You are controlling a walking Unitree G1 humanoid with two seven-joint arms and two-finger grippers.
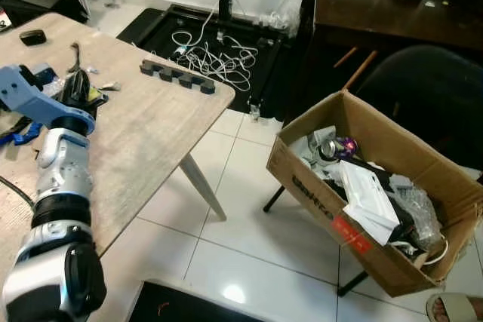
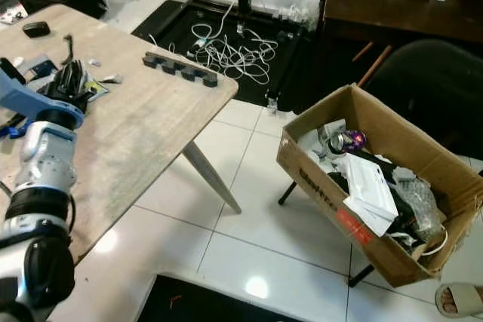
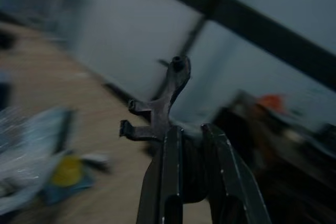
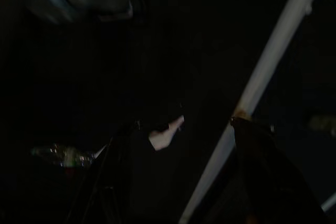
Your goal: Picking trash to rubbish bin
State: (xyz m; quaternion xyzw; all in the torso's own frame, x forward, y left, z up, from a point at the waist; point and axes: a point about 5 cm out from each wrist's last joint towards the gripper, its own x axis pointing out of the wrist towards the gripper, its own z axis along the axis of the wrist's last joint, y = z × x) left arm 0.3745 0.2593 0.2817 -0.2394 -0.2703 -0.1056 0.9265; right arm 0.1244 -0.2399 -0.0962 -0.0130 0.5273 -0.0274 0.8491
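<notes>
A bent black plastic piece (image 3: 165,95) with forked prongs is clamped between the fingers of my left gripper (image 3: 191,129). That gripper (image 1: 75,87) hovers over the left part of the wooden table (image 1: 143,133), above crumpled wrappers (image 1: 96,94), and the black piece (image 1: 75,54) sticks up from it. The rubbish bin is a cardboard box (image 1: 317,194) on a black stand to the right, full of white papers, plastic and a can. My right gripper (image 4: 185,123) is in deep shade with its fingers wide apart, beside a white leg (image 4: 262,77).
A row of black blocks (image 1: 177,77) lies near the table's far edge, and a small black object (image 1: 32,36) at its back. Tangled white cables (image 1: 215,58) lie on a black mat. A dark desk (image 1: 392,5) and black chair (image 1: 430,96) stand behind the box. A person's sandalled foot (image 1: 456,308) is at bottom right.
</notes>
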